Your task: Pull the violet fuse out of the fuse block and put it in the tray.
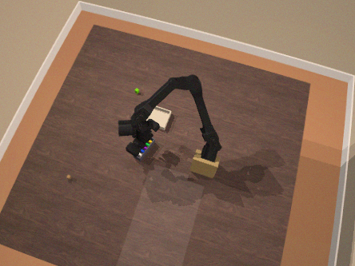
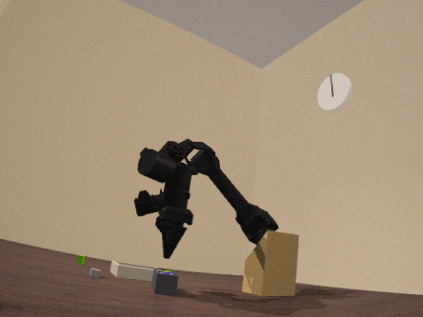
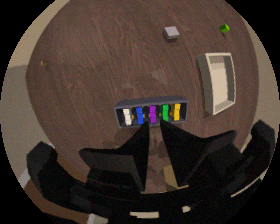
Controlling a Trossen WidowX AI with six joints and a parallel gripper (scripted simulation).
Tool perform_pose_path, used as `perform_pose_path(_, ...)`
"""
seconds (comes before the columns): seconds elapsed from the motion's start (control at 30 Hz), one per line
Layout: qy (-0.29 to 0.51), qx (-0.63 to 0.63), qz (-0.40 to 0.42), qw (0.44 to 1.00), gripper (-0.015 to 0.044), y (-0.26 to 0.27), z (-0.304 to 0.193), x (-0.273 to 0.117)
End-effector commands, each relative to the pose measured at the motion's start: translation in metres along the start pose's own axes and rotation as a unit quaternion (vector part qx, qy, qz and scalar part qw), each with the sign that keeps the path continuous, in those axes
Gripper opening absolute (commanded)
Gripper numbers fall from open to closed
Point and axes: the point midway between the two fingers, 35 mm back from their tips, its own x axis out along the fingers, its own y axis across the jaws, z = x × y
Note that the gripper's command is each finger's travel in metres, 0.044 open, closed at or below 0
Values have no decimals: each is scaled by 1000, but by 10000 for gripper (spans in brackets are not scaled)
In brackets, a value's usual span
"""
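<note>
One violet fuse (image 3: 153, 114) — seated in its block, below the fingers.

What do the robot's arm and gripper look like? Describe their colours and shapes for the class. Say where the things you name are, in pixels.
The arm is matte black throughout, with slim straight links between chunky, angular joints. The gripper (image 2: 167, 257) (image 3: 154, 123) is black too: its two fingers are broad, flat-sided wedges that narrow to points. A blocky black part juts out beside the wrist. No cables or markings can be made out at this size.
</note>
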Motion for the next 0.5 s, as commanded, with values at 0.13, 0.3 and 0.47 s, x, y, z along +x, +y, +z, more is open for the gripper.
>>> perform_pose_path(0.13,1,-3,-4,1000,74,-1,-1,9)
perform_pose_path(0.3,1,-3,-4,1000,74,-1,-1,14)
perform_pose_path(0.47,1,-3,-4,1000,74,-1,-1,19)
